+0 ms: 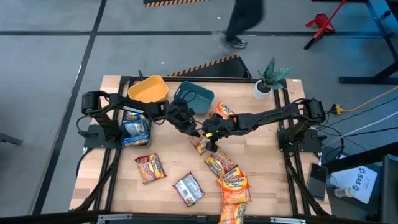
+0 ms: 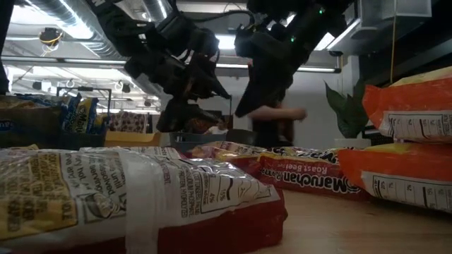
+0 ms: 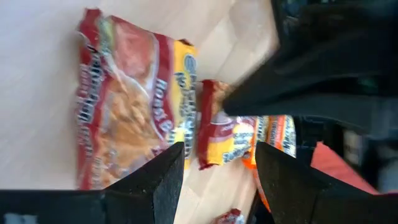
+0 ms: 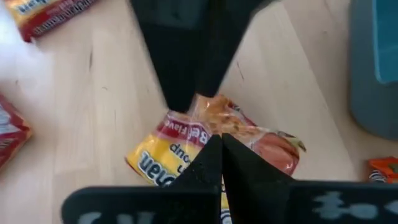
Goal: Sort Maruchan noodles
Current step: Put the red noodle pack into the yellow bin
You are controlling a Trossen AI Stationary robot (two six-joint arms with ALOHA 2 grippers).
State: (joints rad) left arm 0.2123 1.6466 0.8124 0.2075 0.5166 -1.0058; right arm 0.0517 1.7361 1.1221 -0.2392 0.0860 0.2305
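Pick step: my right fingers (image 4: 219, 149) are shut on nothing above a red-and-yellow crinkly Maruchan packet (image 4: 186, 146) mid-surface near the teal plastic bin (image 1: 194, 95), left fingers (image 3: 214, 168) spread just above; next, open the right fingers over the packet to grasp it.

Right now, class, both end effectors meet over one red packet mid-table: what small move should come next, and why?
Probably open the right end effector to grasp: it looks shut but empty above the red packet, which seems to rest on the table. The left end effector is open beside it.
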